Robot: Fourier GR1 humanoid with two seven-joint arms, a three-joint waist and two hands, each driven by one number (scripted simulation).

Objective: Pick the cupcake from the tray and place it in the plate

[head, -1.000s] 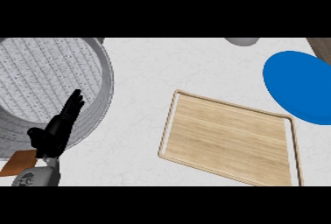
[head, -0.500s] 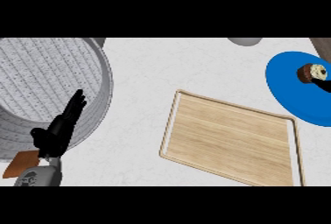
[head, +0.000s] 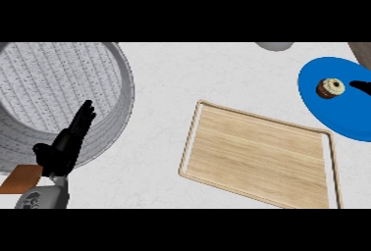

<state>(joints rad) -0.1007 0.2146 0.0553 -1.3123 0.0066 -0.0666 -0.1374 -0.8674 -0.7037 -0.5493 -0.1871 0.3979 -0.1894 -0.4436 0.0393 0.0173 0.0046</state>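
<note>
The cupcake, brown with a cream top, lies on the blue plate at the right edge. A dark fingertip of my right hand shows just right of the cupcake, at the frame's edge; the rest of that hand is out of view. The wooden tray sits in the middle with nothing on it. My left hand rests open at the lower left, fingers straight and pointing up, over the rim of a grey basin.
A large round grey basin fills the upper left. A grey object peeks in at the top edge. An orange-brown piece lies at the lower left beside my forearm.
The cupcake appeared on the blue plate half a second ago and has since shifted a little toward the plate's middle. A right fingertip now shows beside it. The left hand has stayed still.
</note>
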